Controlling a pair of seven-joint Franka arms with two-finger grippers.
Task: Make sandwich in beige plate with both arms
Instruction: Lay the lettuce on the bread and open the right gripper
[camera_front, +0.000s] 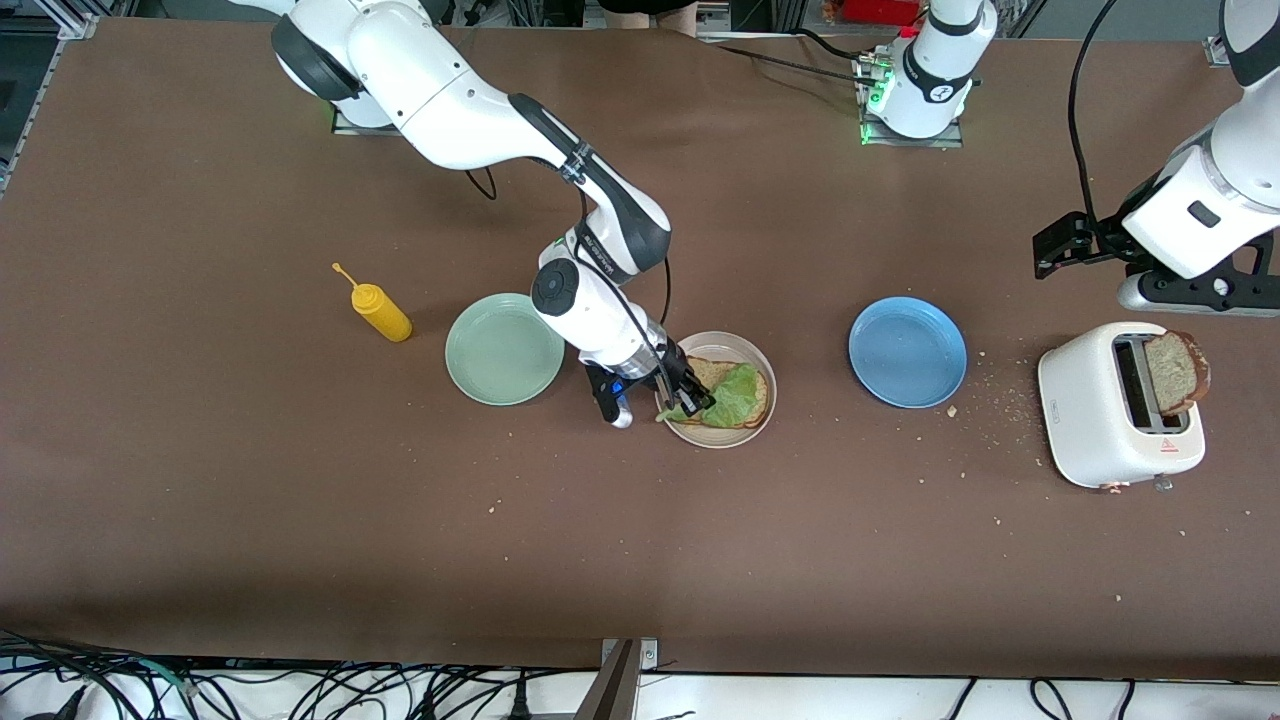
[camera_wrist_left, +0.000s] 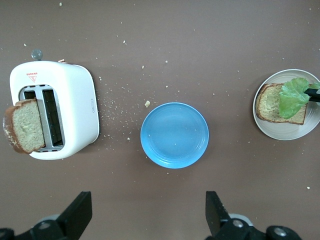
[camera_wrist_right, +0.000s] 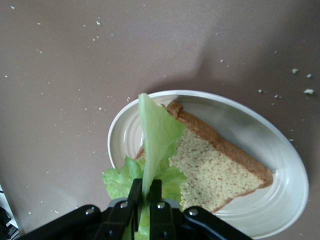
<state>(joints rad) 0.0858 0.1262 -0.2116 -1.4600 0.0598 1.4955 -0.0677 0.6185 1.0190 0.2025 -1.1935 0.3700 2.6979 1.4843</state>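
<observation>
The beige plate (camera_front: 719, 389) lies in the middle of the table with one brown bread slice (camera_front: 712, 374) on it. A ruffled green lettuce leaf (camera_front: 736, 397) lies over that slice. My right gripper (camera_front: 692, 401) is shut on the leaf's edge, low over the plate's rim; in the right wrist view the lettuce (camera_wrist_right: 156, 137) stands pinched between the fingers (camera_wrist_right: 134, 194) above the bread (camera_wrist_right: 217, 167) and plate (camera_wrist_right: 280, 200). A second bread slice (camera_front: 1176, 372) sticks up from the white toaster (camera_front: 1115, 405). My left gripper (camera_wrist_left: 148, 212) hangs open, high over the table near the toaster (camera_wrist_left: 65, 107).
A blue plate (camera_front: 907, 351) sits between the beige plate and the toaster. A mint green plate (camera_front: 504, 349) and a yellow mustard bottle (camera_front: 380, 310) lie toward the right arm's end. Crumbs are scattered around the toaster.
</observation>
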